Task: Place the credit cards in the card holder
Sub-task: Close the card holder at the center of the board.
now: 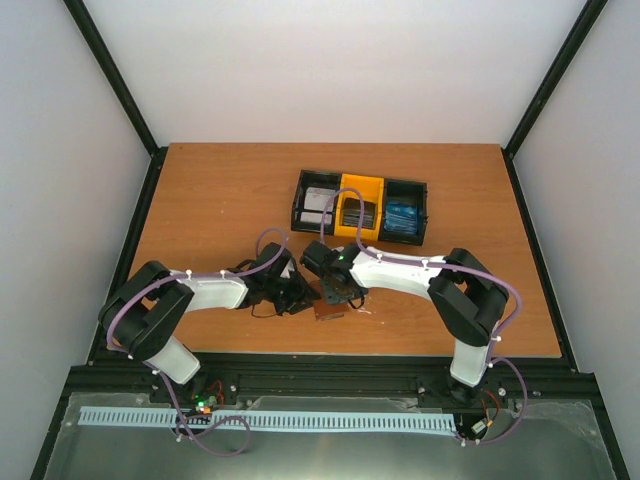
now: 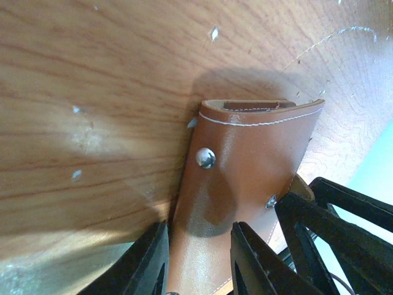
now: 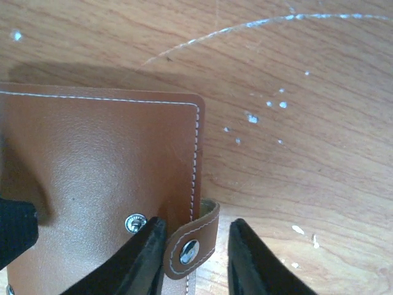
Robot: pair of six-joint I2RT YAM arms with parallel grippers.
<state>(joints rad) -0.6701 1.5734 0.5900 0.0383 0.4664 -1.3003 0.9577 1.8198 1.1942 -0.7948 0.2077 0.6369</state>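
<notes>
While the closed card holder (image 2: 245, 160) sits between them, right gripper (image 3: 195, 232) straddles its snap tab (image 3: 184, 253) with jaws slightly apart; left gripper (image 2: 198, 238) flanks its edge, pinch cannot tell.

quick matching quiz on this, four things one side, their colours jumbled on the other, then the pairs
Things:
1 card holder
2 left-compartment cards of the tray
3 middle-compartment cards
4 right-compartment cards

Colours:
a blue
b brown
c whitish-grey
d dark

Pairs: 1-b, 2-c, 3-d, 4-a
</notes>
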